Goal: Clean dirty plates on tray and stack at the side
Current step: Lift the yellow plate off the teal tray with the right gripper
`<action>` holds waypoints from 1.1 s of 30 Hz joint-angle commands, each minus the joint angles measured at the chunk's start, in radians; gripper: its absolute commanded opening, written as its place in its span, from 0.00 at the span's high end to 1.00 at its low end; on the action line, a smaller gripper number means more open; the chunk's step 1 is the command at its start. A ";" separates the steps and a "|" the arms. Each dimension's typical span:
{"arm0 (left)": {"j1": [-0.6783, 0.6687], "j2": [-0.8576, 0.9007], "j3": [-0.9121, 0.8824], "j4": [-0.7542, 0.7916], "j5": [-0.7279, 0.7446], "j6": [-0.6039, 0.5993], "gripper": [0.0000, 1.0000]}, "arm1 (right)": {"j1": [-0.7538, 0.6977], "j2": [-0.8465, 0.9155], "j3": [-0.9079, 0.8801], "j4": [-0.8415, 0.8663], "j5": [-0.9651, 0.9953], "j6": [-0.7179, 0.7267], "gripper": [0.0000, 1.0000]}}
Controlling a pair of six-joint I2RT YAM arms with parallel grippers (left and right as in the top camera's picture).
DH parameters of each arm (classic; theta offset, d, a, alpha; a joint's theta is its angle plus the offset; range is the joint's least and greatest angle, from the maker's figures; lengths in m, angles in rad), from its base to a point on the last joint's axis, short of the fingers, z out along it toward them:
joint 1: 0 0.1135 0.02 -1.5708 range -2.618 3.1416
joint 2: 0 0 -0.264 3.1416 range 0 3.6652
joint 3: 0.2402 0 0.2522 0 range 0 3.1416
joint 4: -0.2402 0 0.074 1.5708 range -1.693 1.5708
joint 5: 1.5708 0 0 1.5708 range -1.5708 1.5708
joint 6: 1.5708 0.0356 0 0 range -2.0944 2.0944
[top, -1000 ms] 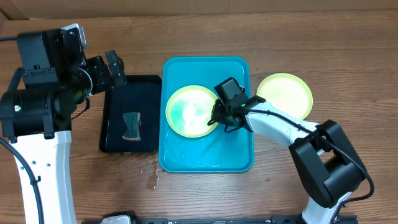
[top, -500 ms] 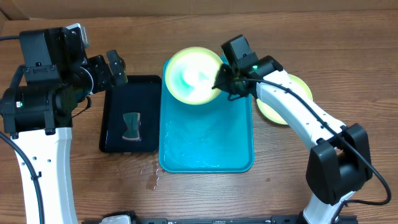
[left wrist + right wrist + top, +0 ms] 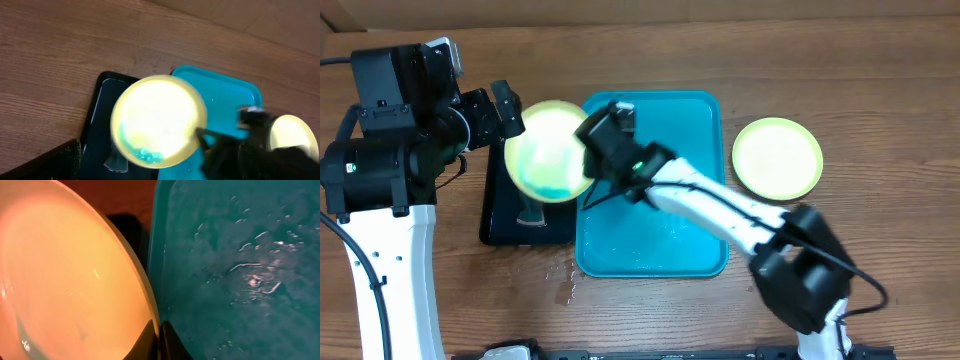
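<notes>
While the left gripper (image 3: 508, 112) hangs with its jaws spread wide and empty at the upper left corner of the black tray (image 3: 498, 218), I see the dirty plate (image 3: 548, 150) just to its right, but well below it. It is off the table, over that tray's upper half. A small pale bow-shaped piece (image 3: 528, 214) lies in the tray below it; I cannot tell what it is. Blue specks sit gathered at the plate's near rim, so I judge it tipped that way, towards the tray floor. The right gripper (image 3: 159, 335) has its fingers pressed together on the plate's right-hand rim, its arm reaching in across the turquoise tray (image 3: 705, 255), which is wet and bare of plates. Further right, a clean-looking yellow-green plate (image 3: 777, 157) rests on the table beside that tray. For any wiping, the left arm is the free one, and the plate's face lies to its right.
</notes>
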State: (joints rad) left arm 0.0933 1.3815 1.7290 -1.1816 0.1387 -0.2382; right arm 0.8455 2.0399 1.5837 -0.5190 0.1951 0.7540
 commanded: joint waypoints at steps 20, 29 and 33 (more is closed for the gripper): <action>0.002 0.004 0.013 0.004 0.008 -0.013 0.00 | 0.076 -0.120 0.203 0.192 0.451 -0.631 0.96; 0.002 0.004 0.013 0.004 0.008 -0.013 0.00 | 0.092 -0.125 0.203 0.311 0.451 -0.908 0.96; 0.002 0.004 0.013 0.003 0.008 -0.013 0.00 | 0.110 -0.125 0.203 0.358 0.455 -0.978 0.96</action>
State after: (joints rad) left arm 0.0933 1.3815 1.7290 -1.1816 0.1390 -0.2382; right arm 0.9348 1.9385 1.7584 -0.1875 0.6361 -0.1242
